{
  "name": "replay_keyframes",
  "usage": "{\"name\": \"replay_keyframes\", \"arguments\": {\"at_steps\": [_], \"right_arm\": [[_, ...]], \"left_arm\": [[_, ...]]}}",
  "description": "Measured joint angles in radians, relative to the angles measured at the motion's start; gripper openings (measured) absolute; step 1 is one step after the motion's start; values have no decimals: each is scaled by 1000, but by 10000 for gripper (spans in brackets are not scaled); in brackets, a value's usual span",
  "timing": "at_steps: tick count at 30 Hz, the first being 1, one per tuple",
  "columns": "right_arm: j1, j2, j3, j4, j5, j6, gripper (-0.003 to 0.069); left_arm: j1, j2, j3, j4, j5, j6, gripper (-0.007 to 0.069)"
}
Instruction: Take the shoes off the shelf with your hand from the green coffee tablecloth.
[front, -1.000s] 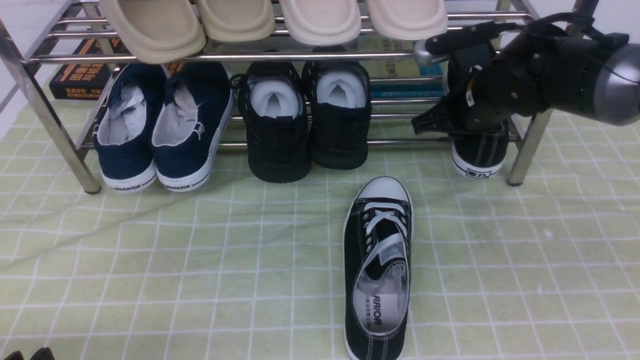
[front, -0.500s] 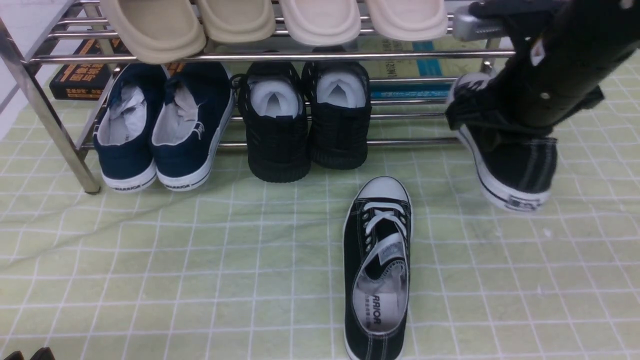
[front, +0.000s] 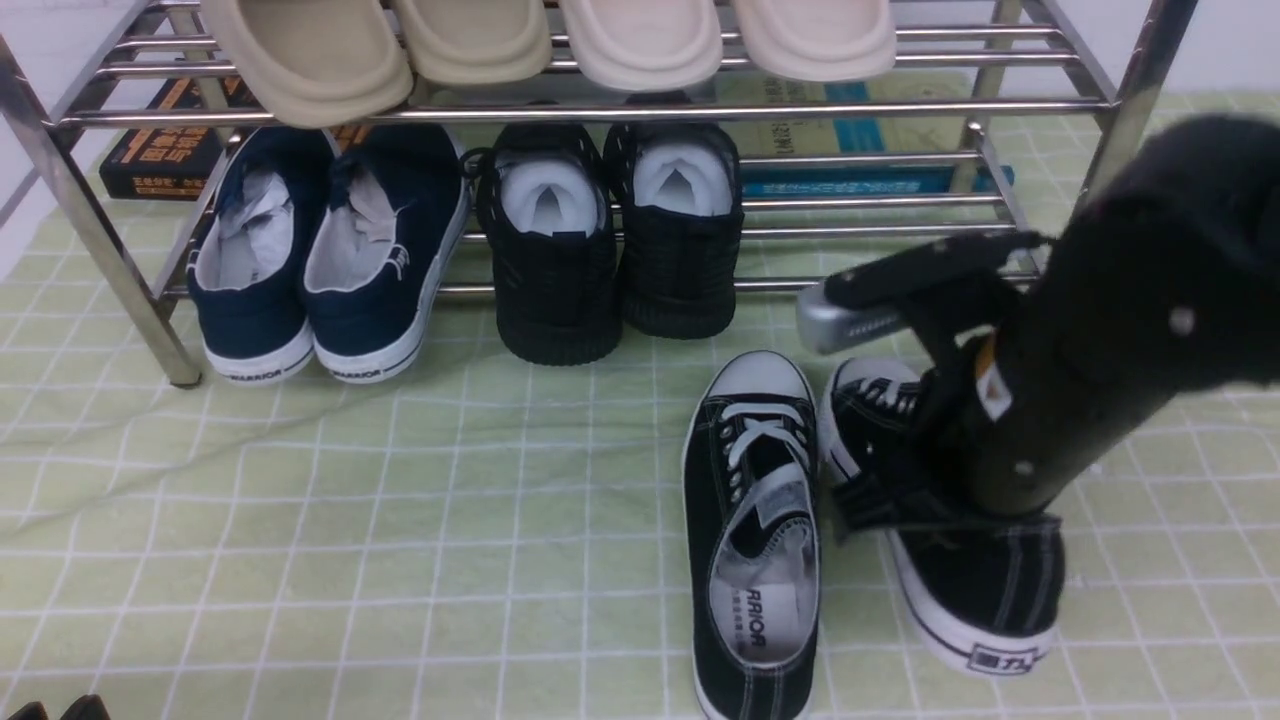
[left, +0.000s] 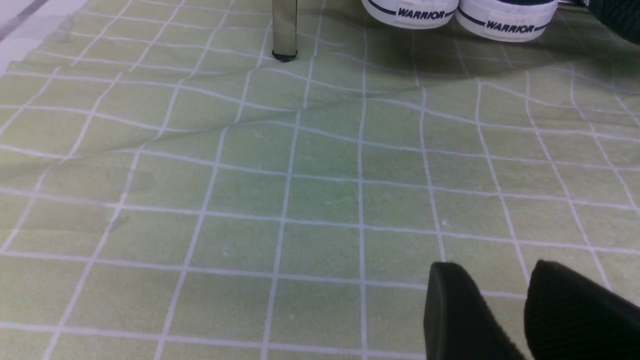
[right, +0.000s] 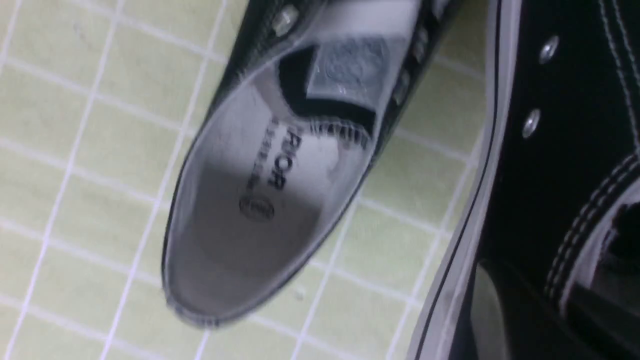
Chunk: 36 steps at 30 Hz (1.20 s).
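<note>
Right pincer is closed tight on one black canvas shoe, which we see hanging beneath it, low over the green tablecloth; its mate lies just beside, the shelf beyond. Left pincer stands slightly parted, empty.

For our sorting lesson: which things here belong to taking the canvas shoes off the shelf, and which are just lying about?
Job: first sneaker, lying on the green tablecloth; second sneaker, gripped by the right hand; shelf.
Lying about: navy pair; all-black pair; beige slippers; books.
</note>
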Motion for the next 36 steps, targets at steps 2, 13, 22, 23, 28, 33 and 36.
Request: {"name": "replay_keyframes", "arguments": {"at_steps": [2,13,22,23,28,33,36], "right_arm": [[0,0,16,-9,-20,13,9],[0,-4,53,-63,-76,114,15],[0,-6,53,-122,-129,118,21],[0,8,53,-149,-150,118,22],[0,64,53,-181,-180,140,46],[0,105,51,-141,-181,154,123],[0,108,50,-89,-158,154,213]], "left_arm": [[0,0,0,0,0,0,242],[0,0,0,0,0,0,242],[0,0,0,0,0,0,242],[0,0,0,0,0,0,242],[0,0,0,0,0,0,242],[0,0,0,0,0,0,242],[0,0,0,0,0,0,242]]}}
